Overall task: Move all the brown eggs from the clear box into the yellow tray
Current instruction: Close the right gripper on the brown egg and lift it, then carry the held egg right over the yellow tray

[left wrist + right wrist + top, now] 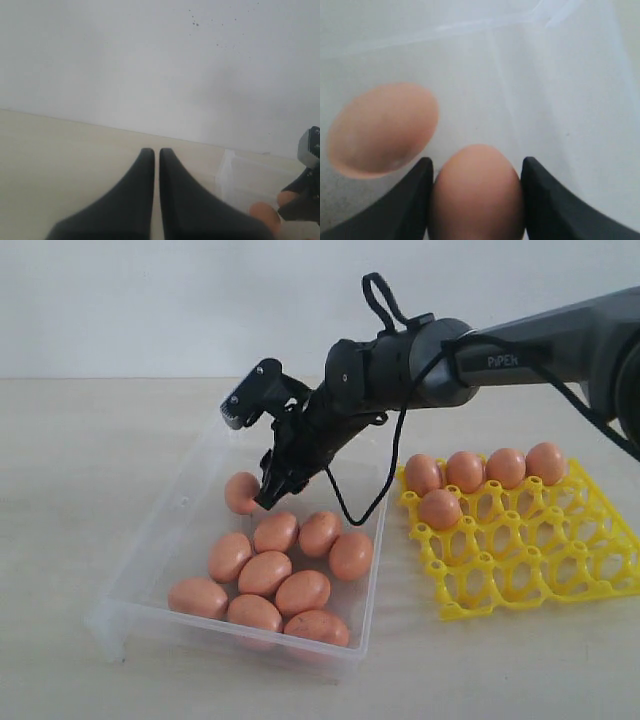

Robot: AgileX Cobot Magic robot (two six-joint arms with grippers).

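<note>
My right gripper [477, 161] is shut on a brown egg [477, 200], one dark finger against each side of it, over the floor of the clear box [560, 100]. A second egg [382, 130] lies just beyond. In the exterior view that gripper [272, 490] reaches down into the back of the clear box [160, 540], tight against an egg [243, 492]; I cannot tell whether that egg is the held one. Several more eggs [265, 573] lie clustered at the box's front. The yellow tray [540, 570] holds several eggs [465, 471] along its back. My left gripper [154, 150] is shut and empty.
The tray stands right of the box on the pale table [80, 460]. A black cable [345, 510] loops down from the right arm over the box's right wall. In the left wrist view the box corner [232, 175] and some eggs [265, 215] show off to the side.
</note>
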